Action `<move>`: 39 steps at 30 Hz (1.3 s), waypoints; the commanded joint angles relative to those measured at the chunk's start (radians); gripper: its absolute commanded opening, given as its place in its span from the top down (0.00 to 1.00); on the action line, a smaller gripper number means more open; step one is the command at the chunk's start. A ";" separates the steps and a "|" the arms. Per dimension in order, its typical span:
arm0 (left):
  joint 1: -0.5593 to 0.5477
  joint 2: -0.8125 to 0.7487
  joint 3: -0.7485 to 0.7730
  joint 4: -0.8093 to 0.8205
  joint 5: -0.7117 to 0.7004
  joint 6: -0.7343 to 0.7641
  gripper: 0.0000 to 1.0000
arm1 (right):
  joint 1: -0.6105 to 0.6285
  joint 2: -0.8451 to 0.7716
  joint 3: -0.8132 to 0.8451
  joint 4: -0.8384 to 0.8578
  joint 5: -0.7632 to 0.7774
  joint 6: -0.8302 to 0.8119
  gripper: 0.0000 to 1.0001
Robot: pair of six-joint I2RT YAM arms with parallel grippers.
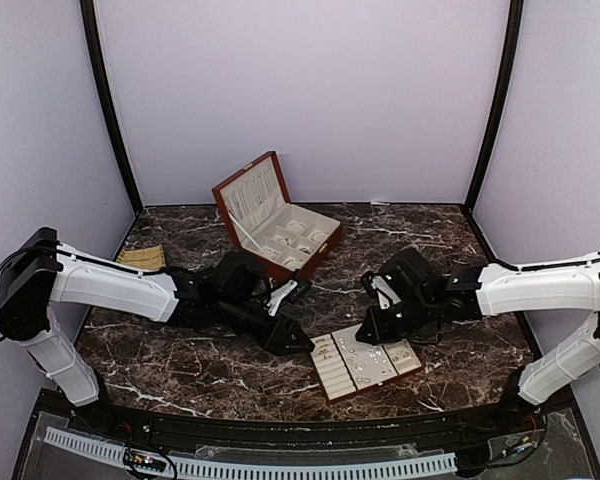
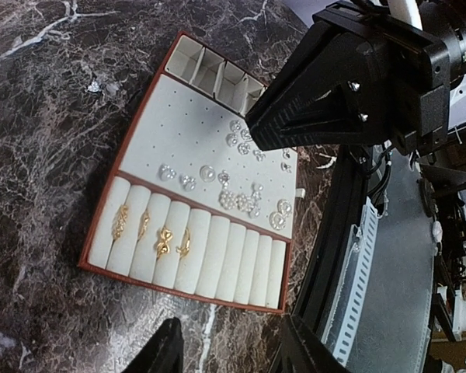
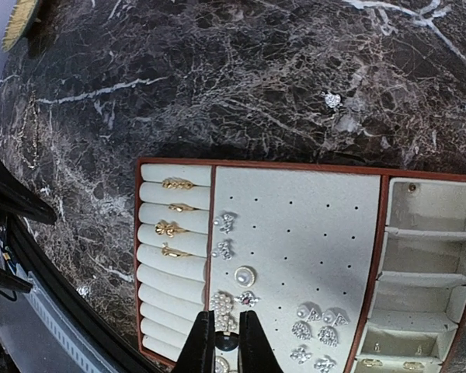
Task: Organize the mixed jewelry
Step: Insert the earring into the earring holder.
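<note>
The mixed jewelry (image 3: pixel 314 322) lies on the cream tray (image 3: pixel 311 210) by the table's (image 3: pixel 217 70) near edge, right of centre: gold rings (image 3: pixel 176 184) in slots, pearl studs (image 3: pixel 245 275) on the panel, and one silvery piece (image 3: pixel 332 99) loose on the marble. The right gripper (image 3: pixel 227 322) is closed above the studs. The left gripper (image 2: pixel 233 330) has its jaws apart, empty.

Right hand (image 3: pixel 226 342) crowds tray (image 3: pixel 295 194); open jewelry box beyond.

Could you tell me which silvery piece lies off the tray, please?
The tiny sparkly piece on the marble beyond the tray. It lies alone there, while the other silvery pieces sit on the tray's cream pad.
</note>
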 commanded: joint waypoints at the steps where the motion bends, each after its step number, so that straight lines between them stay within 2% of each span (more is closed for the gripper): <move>1: -0.003 0.054 0.056 -0.093 0.052 0.038 0.55 | -0.022 0.053 0.066 -0.041 -0.028 -0.009 1.00; 21: 0.012 0.120 0.080 -0.107 0.078 0.078 0.55 | -0.051 0.248 0.217 -0.129 -0.091 -0.057 1.00; 39: 0.012 0.126 0.086 -0.104 0.083 0.074 0.55 | -0.051 0.301 0.250 -0.178 -0.077 -0.086 1.00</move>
